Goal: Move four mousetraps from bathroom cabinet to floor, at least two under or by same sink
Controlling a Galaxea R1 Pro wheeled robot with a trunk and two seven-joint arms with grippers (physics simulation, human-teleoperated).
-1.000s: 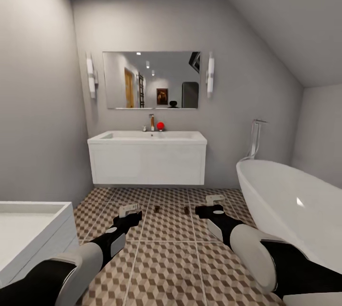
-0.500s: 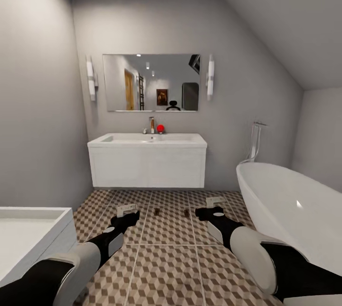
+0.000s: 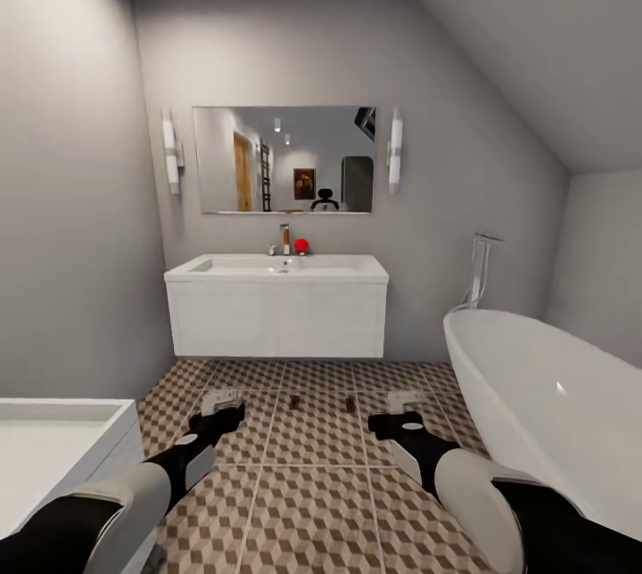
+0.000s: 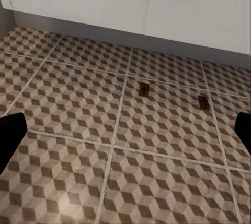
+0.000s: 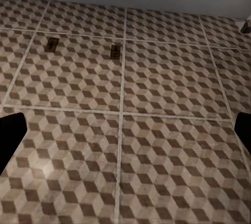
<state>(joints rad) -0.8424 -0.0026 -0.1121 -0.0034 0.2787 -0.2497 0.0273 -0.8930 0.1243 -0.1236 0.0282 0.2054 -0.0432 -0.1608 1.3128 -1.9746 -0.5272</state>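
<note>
Two mousetraps lie on the cube-patterned bathroom floor [image 3: 312, 503] in front of the white wall-hung sink [image 3: 276, 302], one [image 3: 294, 398] left of the other [image 3: 349, 401]. The left wrist view has them further along the floor [image 4: 144, 88] [image 4: 203, 102], and so does the right wrist view [image 5: 52, 45] [image 5: 115, 51]. My left gripper [image 3: 220, 402] hangs open above the tiles left of the pair, its fingers wide apart [image 4: 125, 132] with nothing between. My right gripper [image 3: 406, 402] is open and empty to their right [image 5: 125, 130]. The cabinet is in view.
A white oval bathtub [image 3: 544, 405] with a chrome tap runs along the right side. A white boxy basin unit [image 3: 53, 449] stands at the near left. A mirror [image 3: 283, 159] and two wall lights hang above the sink. A red object [image 3: 301, 245] sits by the tap.
The whole picture has slid downward and the room looks slightly farther, so the camera moved. Both grippers sit lower in the frame, still open. The two mousetraps lie where they were.
</note>
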